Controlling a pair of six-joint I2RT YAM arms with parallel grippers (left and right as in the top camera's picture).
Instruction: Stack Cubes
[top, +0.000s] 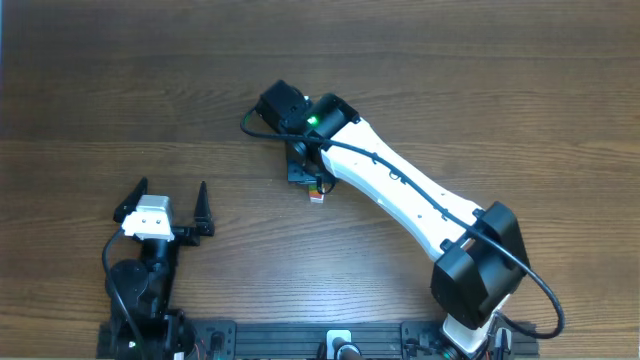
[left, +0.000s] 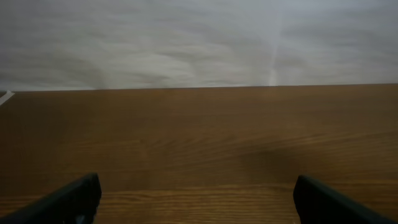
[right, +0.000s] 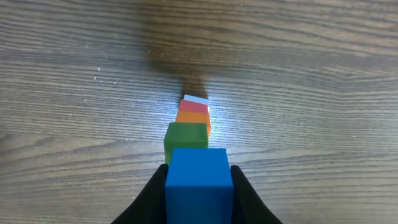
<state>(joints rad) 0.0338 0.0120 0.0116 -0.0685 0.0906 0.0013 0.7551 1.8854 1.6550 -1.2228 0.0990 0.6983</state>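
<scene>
A brown wood-grain counter (top: 480, 80) runs to a pale wall (left: 199, 37). Near centre, the right end effector (right: 199, 177) clamps the blue cube (right: 199, 196) over a stack (right: 191, 124) of green, orange, red and white cubes, mostly hidden from above. At 8 o'clock the left end effector (top: 168, 195) is spread wide, with bare counter around it.
</scene>
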